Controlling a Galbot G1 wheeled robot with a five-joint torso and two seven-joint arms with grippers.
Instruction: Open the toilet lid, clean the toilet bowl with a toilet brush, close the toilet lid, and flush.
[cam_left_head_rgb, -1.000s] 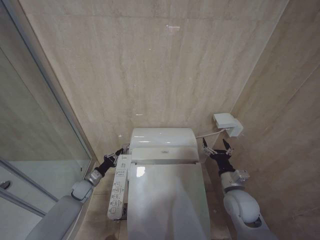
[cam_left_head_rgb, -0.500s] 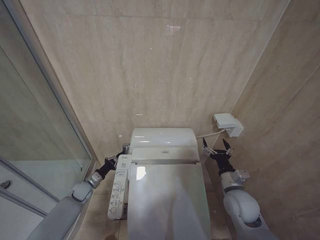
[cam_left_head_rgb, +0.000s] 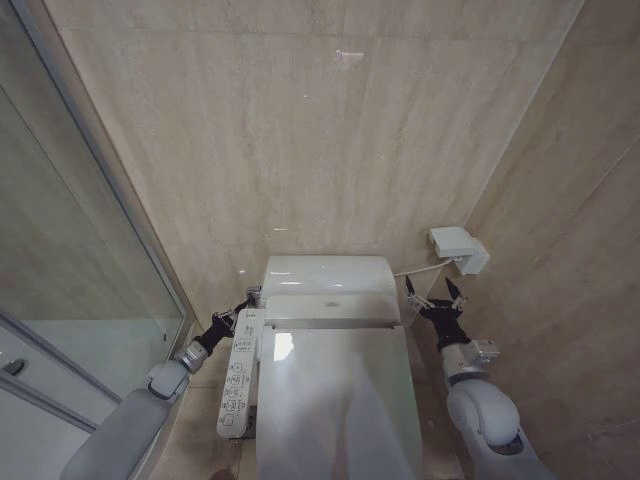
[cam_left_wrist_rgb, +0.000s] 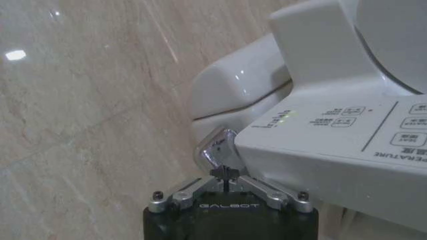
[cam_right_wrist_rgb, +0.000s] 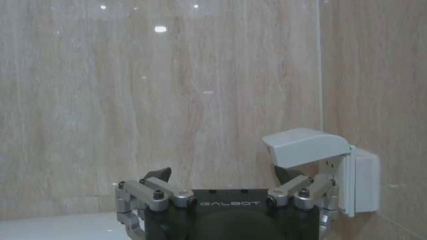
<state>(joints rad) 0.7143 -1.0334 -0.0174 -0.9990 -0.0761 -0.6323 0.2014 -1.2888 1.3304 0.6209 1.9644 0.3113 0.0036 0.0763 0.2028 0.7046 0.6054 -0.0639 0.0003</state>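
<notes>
The left gripper (cam_left_head_rgb: 244, 305) is being held low at the toilet's left rear corner, right at the back end of the control panel (cam_left_head_rgb: 237, 374). In the left wrist view its fingers are drawn together to a narrow point, just beside a chrome lever (cam_left_wrist_rgb: 217, 152) that is sticking out from the side of the tank (cam_left_head_rgb: 325, 277); whether the tips are touching the lever cannot be told.

The right gripper (cam_left_head_rgb: 435, 294) is being held level on the opposite side, beside the tank's right edge, with its two fingers spread wide and nothing between them. It is pointing toward the wall, near a single white wall box (cam_left_head_rgb: 458, 248) with a hinged cover.

One toilet lid (cam_left_head_rgb: 335, 400) is lying shut and flat over the bowl, between the two arms and nearer the camera than both grippers. It is being touched by neither gripper. One control panel is running along the lid's left side, with rows of buttons and small lit indicator lamps at its rear end. Glass shower panels (cam_left_head_rgb: 70, 260) are standing to the left.
</notes>
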